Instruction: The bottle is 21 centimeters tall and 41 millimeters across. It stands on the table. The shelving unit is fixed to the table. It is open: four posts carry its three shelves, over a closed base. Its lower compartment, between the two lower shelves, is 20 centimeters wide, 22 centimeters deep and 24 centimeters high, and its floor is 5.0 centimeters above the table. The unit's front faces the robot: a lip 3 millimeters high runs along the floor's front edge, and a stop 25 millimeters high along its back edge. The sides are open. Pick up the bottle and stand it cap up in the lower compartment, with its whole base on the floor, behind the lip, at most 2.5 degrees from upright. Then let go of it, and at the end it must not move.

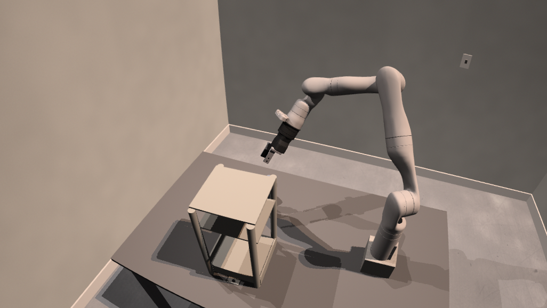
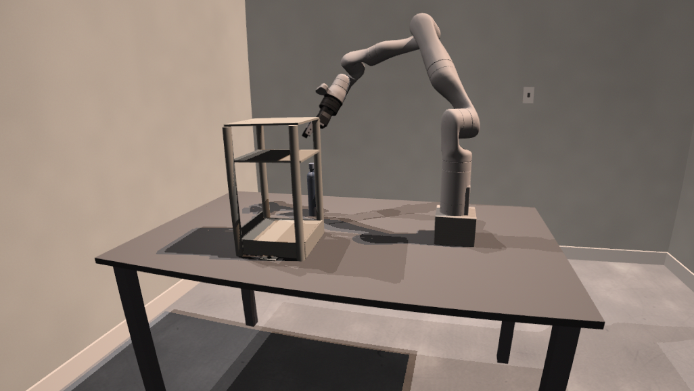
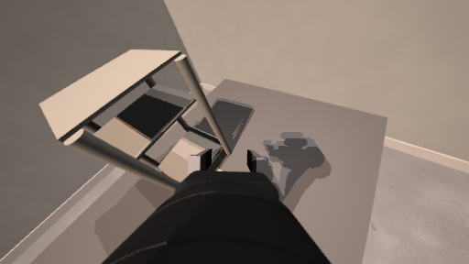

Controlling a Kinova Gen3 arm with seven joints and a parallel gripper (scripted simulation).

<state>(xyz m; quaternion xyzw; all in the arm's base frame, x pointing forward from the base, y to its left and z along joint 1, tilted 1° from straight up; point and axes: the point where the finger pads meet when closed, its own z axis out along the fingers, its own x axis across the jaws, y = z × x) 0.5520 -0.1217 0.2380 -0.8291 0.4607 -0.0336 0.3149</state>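
The dark blue bottle (image 2: 311, 189) stands upright on the table, close beside the shelving unit's (image 2: 274, 189) far side; a post partly hides it. The shelf hides it in the top view, and it does not show in the wrist view. The shelving unit (image 1: 233, 225) is beige, and the floor of its lower compartment (image 2: 272, 232) is bare. My gripper (image 2: 307, 130) is open and empty. It hangs tilted at the level of the shelf's top (image 1: 234, 193), off its far edge and well above the bottle. It also shows in the top view (image 1: 267, 154) and the wrist view (image 3: 226, 161).
My arm's base block (image 2: 454, 228) stands on the table to the right of the shelf. The shelf's posts (image 3: 203, 105) and top plate (image 3: 107, 87) lie close to my fingers. A wall runs along the table's left side.
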